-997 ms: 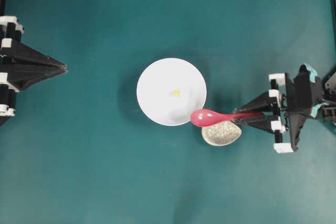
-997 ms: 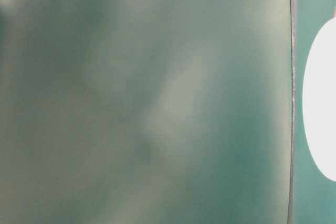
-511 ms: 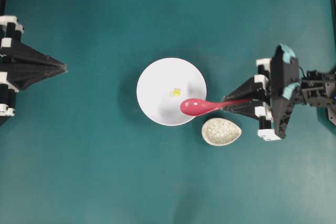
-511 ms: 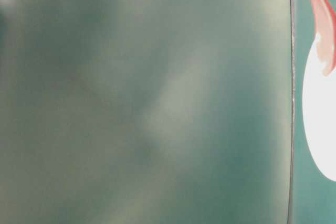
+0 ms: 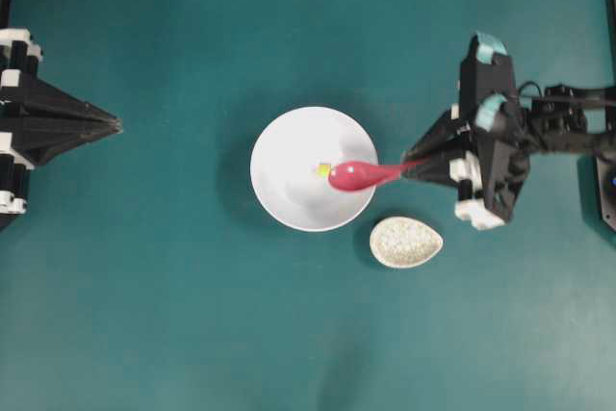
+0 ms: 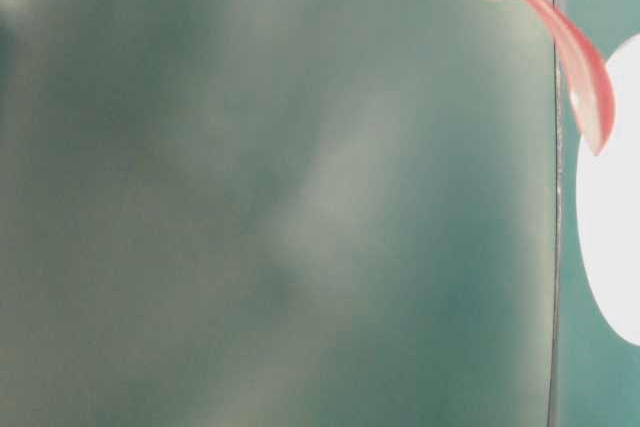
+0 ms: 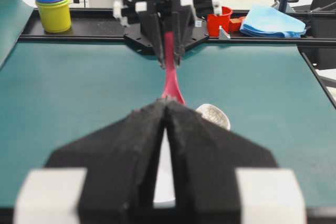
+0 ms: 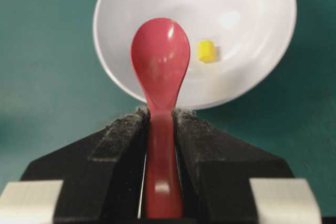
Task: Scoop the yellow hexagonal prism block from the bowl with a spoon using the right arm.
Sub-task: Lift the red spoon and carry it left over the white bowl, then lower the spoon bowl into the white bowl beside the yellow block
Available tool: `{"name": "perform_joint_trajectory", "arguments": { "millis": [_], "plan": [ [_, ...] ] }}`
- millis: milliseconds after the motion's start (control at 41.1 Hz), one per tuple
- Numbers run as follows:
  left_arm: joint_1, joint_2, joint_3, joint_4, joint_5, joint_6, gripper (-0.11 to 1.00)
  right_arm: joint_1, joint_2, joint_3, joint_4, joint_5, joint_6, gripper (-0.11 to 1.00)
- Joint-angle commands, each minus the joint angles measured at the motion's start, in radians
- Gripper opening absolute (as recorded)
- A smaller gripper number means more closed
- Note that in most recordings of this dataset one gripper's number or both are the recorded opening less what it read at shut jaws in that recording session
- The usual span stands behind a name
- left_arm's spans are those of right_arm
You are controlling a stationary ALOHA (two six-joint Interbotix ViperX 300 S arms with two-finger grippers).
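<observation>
Two black robot arms face each other across a teal table, seen from above. At the centre sits the bowl, round and plain white, with the yellow hexagonal prism block lying inside it near the middle. The right gripper reaches in from the right side, its jaws clamped on the handle of the spoon, a glossy pinkish-red soup spoon. The spoon's oval scoop hangs over the right part of the bowl, just beside the block; whether it touches the block cannot be told. In the right wrist view the scoop faces upward between the two dark fingers, and the block lies to its right in the bowl. A small speckled egg-shaped spoon rest lies on the table just below and right of the bowl, apart from it. The left gripper stays at the left edge, well apart from the bowl, its jaws pressed together on nothing.
</observation>
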Motion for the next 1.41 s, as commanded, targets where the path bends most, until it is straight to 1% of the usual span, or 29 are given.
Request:
{"name": "perform_joint_trajectory", "arguments": {
  "millis": [0, 219, 365, 535, 705, 1021, 1167, 1337, 1386],
  "plan": [
    [0.002, 0.009, -0.021, 0.002, -0.003, 0.002, 0.06, -0.031, -0.015, -0.061, -0.009, 0.066, 0.005, 0.24],
    [0.000, 0.012, -0.020, 0.002, -0.002, 0.009, 0.06, -0.078, 0.003, -0.137, -0.011, 0.206, 0.014, 0.24],
    [0.000, 0.014, -0.020, 0.002, 0.003, 0.009, 0.06, -0.091, 0.037, -0.196, -0.011, 0.298, 0.020, 0.24],
    [0.000, 0.014, -0.021, 0.002, 0.006, 0.009, 0.06, -0.107, 0.087, -0.259, -0.011, 0.379, 0.023, 0.24],
    [0.000, 0.014, -0.020, 0.002, 0.009, 0.012, 0.06, -0.132, 0.140, -0.322, -0.011, 0.457, 0.054, 0.24],
    [0.002, 0.012, -0.020, 0.002, 0.012, 0.014, 0.06, -0.137, 0.227, -0.425, -0.012, 0.603, 0.077, 0.24],
    [0.000, 0.014, -0.020, 0.002, 0.014, 0.015, 0.06, -0.137, 0.255, -0.459, -0.048, 0.653, 0.106, 0.24],
    [0.000, 0.014, -0.020, 0.002, 0.014, 0.015, 0.06, -0.137, 0.285, -0.497, -0.112, 0.713, 0.166, 0.24],
    [0.000, 0.012, -0.020, 0.002, 0.014, 0.015, 0.06, -0.137, 0.291, -0.505, -0.121, 0.721, 0.173, 0.24]
  ]
}}
